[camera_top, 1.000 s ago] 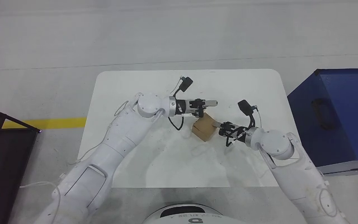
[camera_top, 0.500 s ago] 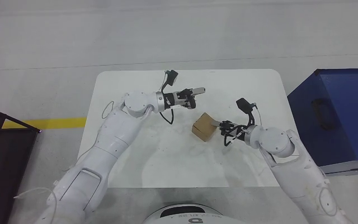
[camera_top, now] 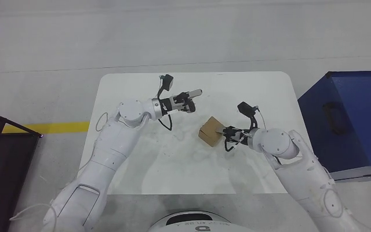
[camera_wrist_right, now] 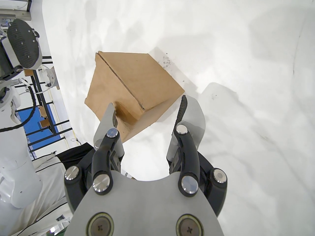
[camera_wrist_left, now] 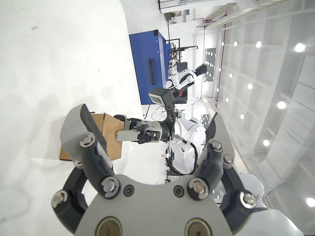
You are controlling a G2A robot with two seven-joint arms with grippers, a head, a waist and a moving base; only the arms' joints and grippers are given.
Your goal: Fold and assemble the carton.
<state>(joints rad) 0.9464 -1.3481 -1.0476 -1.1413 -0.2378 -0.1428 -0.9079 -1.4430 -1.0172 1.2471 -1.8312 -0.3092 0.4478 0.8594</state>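
**Carton at mid-table, right jaws spread over one corner**

The brown carton (camera_top: pixel 211 131) (camera_wrist_left: pixel 112 128) (camera_wrist_right: pixel 133 84) is seen near the middle of the white table (camera_top: pixel 145 162) (camera_wrist_left: pixel 49 37) (camera_wrist_right: pixel 221 50), resting on the surface. Its visible faces are folded shut, and a flap seam is seen running across the upper face.

The right jaws are held released at the side of the carton nearest the right arm, with one corner of the carton taken in between them. One of the fingers (camera_wrist_right: pixel 109 116) is laid on the upper face, where the cardboard is dented just beside it. The other is held just off the carton's side, above the table. No clamping of the cardboard is shown.

The left jaws are spread wide and nothing is held in them. They are raised over the far part of the table, well apart from the carton.

A blue cabinet (camera_top: pixel 342 116) (camera_wrist_left: pixel 145 69) is placed on the floor just beyond the table's right-hand edge.
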